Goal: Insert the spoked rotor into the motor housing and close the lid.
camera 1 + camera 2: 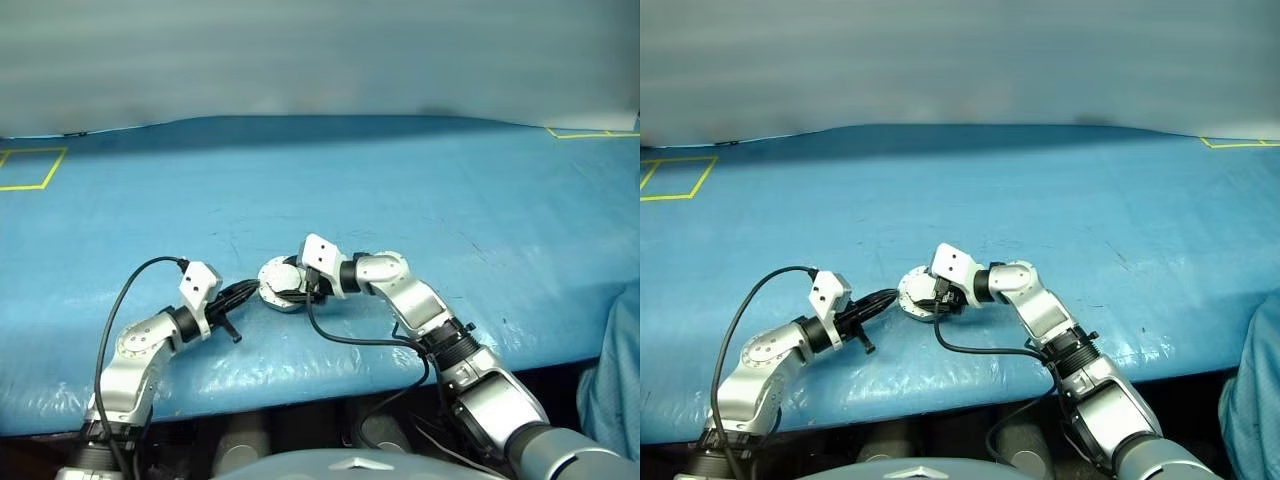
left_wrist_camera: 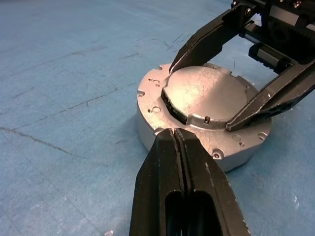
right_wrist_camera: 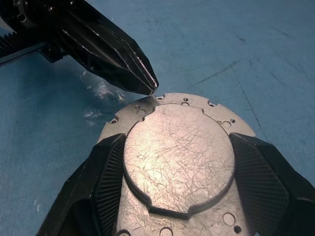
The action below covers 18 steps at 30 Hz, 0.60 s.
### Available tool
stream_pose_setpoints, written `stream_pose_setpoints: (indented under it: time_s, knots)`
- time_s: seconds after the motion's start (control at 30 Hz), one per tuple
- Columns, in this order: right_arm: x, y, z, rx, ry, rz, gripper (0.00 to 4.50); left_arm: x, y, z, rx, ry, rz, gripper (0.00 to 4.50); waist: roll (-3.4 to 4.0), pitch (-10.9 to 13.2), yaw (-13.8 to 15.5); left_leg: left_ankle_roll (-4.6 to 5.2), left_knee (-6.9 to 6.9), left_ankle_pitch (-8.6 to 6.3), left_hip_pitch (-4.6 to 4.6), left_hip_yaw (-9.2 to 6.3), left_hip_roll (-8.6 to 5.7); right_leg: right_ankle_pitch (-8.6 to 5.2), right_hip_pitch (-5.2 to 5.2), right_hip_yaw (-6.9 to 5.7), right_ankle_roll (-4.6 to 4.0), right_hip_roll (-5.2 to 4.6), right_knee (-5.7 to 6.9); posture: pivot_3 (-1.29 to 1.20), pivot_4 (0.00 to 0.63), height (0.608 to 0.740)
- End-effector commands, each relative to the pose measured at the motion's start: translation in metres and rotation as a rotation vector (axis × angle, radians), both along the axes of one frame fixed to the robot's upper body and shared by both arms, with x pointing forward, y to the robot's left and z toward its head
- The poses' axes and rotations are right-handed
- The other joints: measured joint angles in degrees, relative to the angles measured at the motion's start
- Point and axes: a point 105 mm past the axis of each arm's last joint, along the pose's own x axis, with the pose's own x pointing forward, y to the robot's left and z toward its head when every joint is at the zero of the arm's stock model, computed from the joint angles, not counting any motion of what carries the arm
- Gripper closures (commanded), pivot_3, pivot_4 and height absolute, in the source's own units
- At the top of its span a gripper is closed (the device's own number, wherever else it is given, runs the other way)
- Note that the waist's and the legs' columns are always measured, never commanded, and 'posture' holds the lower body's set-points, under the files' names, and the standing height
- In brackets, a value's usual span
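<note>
My right gripper (image 3: 177, 184) clasps the pale silver lid (image 2: 204, 96) atop the motor housing (image 2: 152, 130) on the blue tabletop (image 1: 420, 180); my left gripper (image 2: 173, 135), clenched empty, touches the housing's rim.

A blue table covering (image 1: 420, 200) spreads wide, scuffed with fine dark scratches. Yellow tape outlines (image 1: 30, 168) mark its far left corner, another (image 1: 592, 132) its far right. A pale wall (image 1: 320, 55) rises behind the covering's far edge
</note>
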Motion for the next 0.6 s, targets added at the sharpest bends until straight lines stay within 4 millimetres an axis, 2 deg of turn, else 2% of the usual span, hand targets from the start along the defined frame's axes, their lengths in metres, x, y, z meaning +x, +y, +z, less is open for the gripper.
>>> stream_pose_setpoints:
  time_s: [0.03,0.13,0.3,0.6]
  knots:
    - [0.002,-0.022,-0.033,-0.126,0.068,-0.084,1.5,0.003,-0.004,0.005,-0.01,-0.032,-0.011,4.47,0.0,0.0,0.0,0.0,0.0,0.0,-0.01,0.0,0.0,0.0,0.0,0.0,0.0,0.0,0.0,0.0,0.15,0.74]
    - [0.002,-0.022,-0.033,-0.125,0.065,-0.084,1.5,0.005,-0.006,0.004,-0.013,-0.03,-0.012,4.47,0.0,0.0,0.0,0.0,0.0,0.0,-0.02,0.0,0.0,0.0,0.01,0.0,0.0,0.01,0.0,0.0,0.15,0.74]
    - [0.002,-0.02,-0.03,-0.111,0.06,-0.084,1.5,0.007,-0.007,-0.012,0.052,0.017,-0.003,4.47,0.0,0.0,0.0,0.0,0.0,0.0,-0.02,-0.01,0.01,0.0,-0.03,0.0,0.0,0.02,-0.01,0.0,0.15,0.74]
    - [0.001,-0.019,-0.025,-0.073,0.064,-0.09,1.5,0.008,-0.015,-0.013,0.043,0.016,-0.019,4.47,0.05,0.0,0.3,0.0,0.0,0.0,0.01,-0.02,0.0,0.0,-0.09,-0.01,0.0,-0.01,-0.12,0.0,0.15,0.74]
